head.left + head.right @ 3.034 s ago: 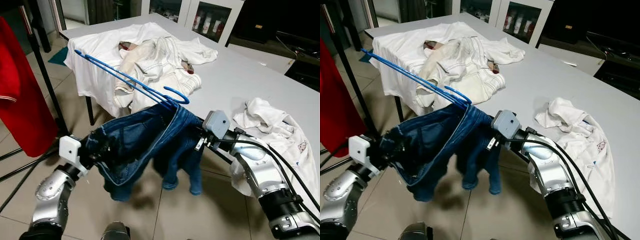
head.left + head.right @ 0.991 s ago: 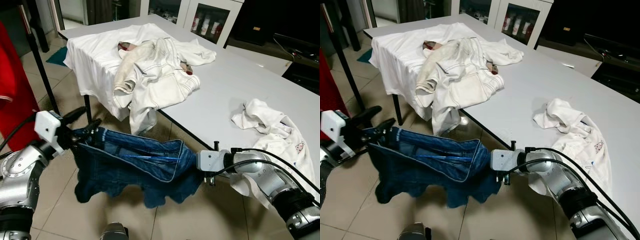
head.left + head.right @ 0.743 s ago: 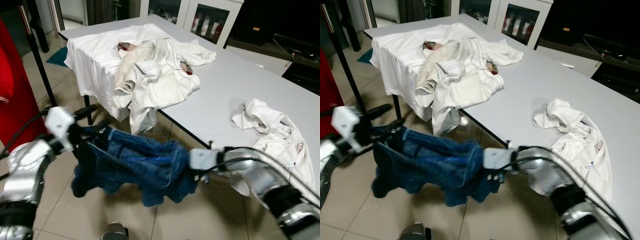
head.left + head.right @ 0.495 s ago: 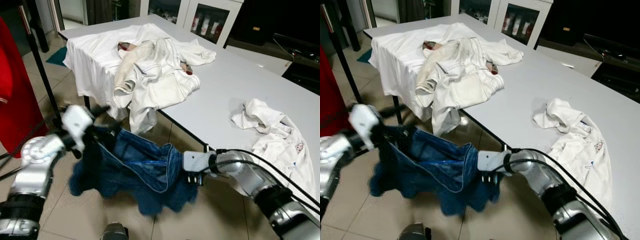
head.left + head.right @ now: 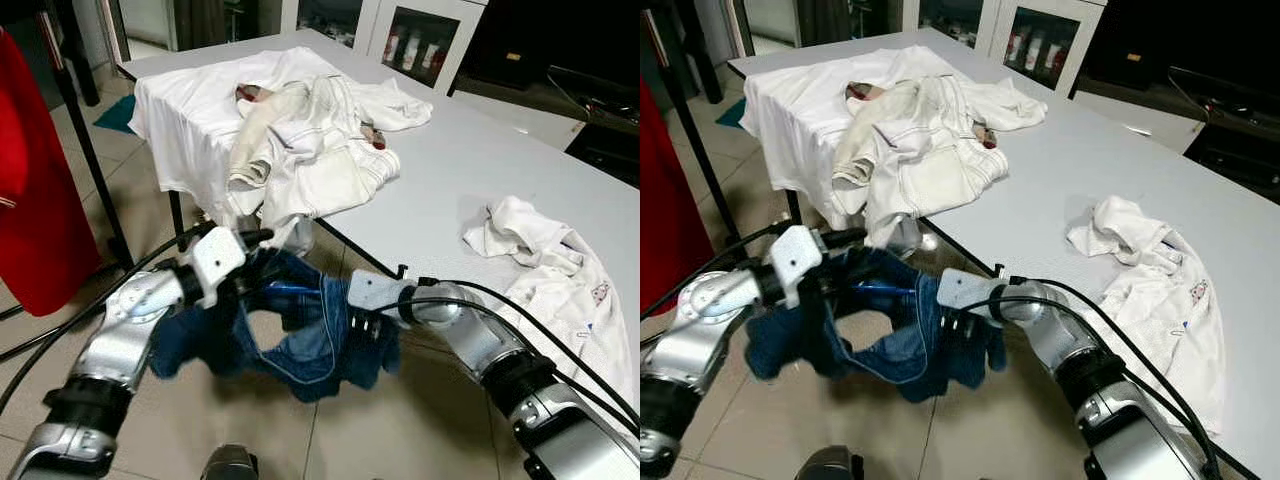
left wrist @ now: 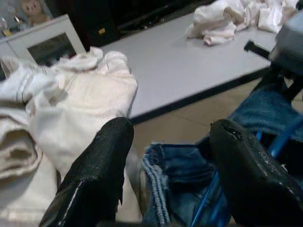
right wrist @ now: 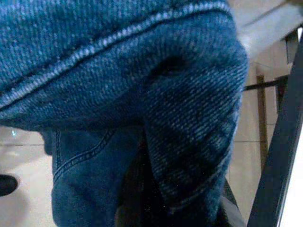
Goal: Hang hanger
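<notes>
**Q:** Tiled floor (image 5: 150,200), grey counter (image 5: 470,170): what occupies the nearest ground?

**A:** Both arms, brought close together just off the counter's near edge, with a pair of blue jeans (image 5: 300,340) slung between them above the floor. The left claw (image 5: 258,237) sits at one end of the waistband. Its wrist view shows its two fingers (image 6: 99,165) spread apart, with denim and a blue hanger (image 6: 208,198) bar between them; whether they pinch anything cannot be told. The right claw (image 5: 352,325) is buried in denim, so its state cannot be told either.

**Q:** Why is the garment held this way?

**A:** Judged from the pose, the waistband is kept slack between the claws so that the hanger stays inside it. A short length of blue bar (image 5: 290,288) shows at the waistband, by the left claw. The hanger is thus carried in the jeans and not yet hung on any rail.

**Q:** And farther off?

**A:** On the counter's right edge lies a crumpled white garment (image 5: 545,260), partly draped over the side. At the far left corner a heap of white clothes (image 5: 290,130) spills over the edge. A red garment (image 5: 30,200) hangs beside a black stand pole (image 5: 85,140) at the left, the likely destination.

**Q:** Any containers?

**A:** Glass-door cabinets (image 5: 425,40) stand beyond the counter, with bottles inside, too small to identify.
</notes>
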Controlling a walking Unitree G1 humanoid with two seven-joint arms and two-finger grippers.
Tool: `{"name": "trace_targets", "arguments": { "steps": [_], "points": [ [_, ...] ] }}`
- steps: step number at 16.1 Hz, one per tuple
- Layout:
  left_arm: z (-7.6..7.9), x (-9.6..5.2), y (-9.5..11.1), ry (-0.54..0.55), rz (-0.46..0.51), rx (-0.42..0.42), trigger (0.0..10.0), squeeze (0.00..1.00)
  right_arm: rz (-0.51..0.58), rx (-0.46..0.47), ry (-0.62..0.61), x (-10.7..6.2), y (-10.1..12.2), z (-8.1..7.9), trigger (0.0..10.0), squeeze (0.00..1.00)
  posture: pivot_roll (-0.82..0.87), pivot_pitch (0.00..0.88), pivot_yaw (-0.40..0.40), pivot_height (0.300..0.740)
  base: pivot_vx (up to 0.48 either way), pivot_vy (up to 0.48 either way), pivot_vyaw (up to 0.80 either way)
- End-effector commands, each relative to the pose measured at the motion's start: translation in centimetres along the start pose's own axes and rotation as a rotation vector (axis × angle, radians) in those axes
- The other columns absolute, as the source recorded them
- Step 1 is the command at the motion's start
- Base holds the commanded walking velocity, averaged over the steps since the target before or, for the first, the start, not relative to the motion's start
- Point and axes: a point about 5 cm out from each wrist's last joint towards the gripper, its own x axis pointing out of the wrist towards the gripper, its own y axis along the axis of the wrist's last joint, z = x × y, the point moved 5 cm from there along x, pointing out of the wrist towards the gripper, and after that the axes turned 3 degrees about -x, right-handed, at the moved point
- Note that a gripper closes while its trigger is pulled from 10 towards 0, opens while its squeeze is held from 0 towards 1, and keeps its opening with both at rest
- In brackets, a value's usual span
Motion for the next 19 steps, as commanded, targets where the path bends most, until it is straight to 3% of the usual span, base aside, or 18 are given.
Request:
{"name": "trace_targets", "arguments": {
  "steps": [1, 5, 8, 9, 10, 11, 12, 14, 19],
  "points": [
    [0.5, 1.3, 1.0, -0.017, 0.030, 0.030, 0.0, 0.00, 0.011, 0.050, -0.054, -0.2, 0.2, 1.3, 0.0, 0.00, 0.21, 0.000, -0.106, 0.710, 0.000, 0.000, 0.00],
    [0.4, 2.0, 1.3, 0.038, 0.052, 0.030, 0.0, 0.00, -0.020, 0.154, -0.153, -0.4, -1.0, 2.8, 0.0, 0.00, 0.20, 0.000, -0.106, 0.710, 0.000, 0.000, 0.00],
    [-0.4, 1.8, 0.8, 0.110, 0.036, 0.032, 1.1, 0.00, -0.025, 0.200, -0.200, -0.9, -1.7, 3.6, 0.0, 0.00, 0.20, 0.000, -0.106, 0.710, 0.000, 0.000, 0.00],
    [-1.1, 1.5, 0.7, 0.157, 0.035, 0.026, 3.3, 0.00, -0.019, 0.204, -0.213, -1.2, -1.8, 3.9, 0.0, 0.00, 0.20, 0.000, -0.106, 0.710, 0.000, 0.000, 0.00],
    [-2.5, 1.0, 0.8, 0.246, 0.043, 0.008, 4.7, 0.00, 0.012, 0.185, -0.235, -1.7, -1.8, 4.3, 0.0, 0.00, 0.20, 0.000, -0.106, 0.710, 0.000, 0.000, 0.00],
    [-2.9, 0.8, 0.8, 0.273, 0.046, 0.004, 4.7, 0.00, 0.027, 0.178, -0.241, -1.8, -1.7, 4.4, 0.0, 0.00, 0.20, 0.000, -0.106, 0.710, 0.000, 0.000, 0.00],
    [-4.0, 0.5, 1.1, 0.339, 0.076, -0.037, 10.0, 0.00, 0.065, 0.174, -0.245, -2.1, -1.3, 4.5, 0.0, 0.00, 0.20, 0.000, -0.106, 0.710, 0.000, 0.000, 0.00],
    [-5.1, 0.1, 1.3, 0.437, 0.111, -0.091, 10.0, 0.00, 0.102, 0.168, -0.255, -2.2, -0.8, 4.6, 0.0, 0.00, 0.20, 0.000, -0.106, 0.710, 0.000, 0.000, 0.00],
    [-3.3, 1.3, 1.7, 0.381, 0.144, -0.096, 10.0, 0.00, 0.197, 0.181, -0.259, -1.8, 1.5, 4.7, 0.0, 0.00, 0.20, 0.000, -0.106, 0.710, 0.000, 0.000, 0.00]
  ]
}}
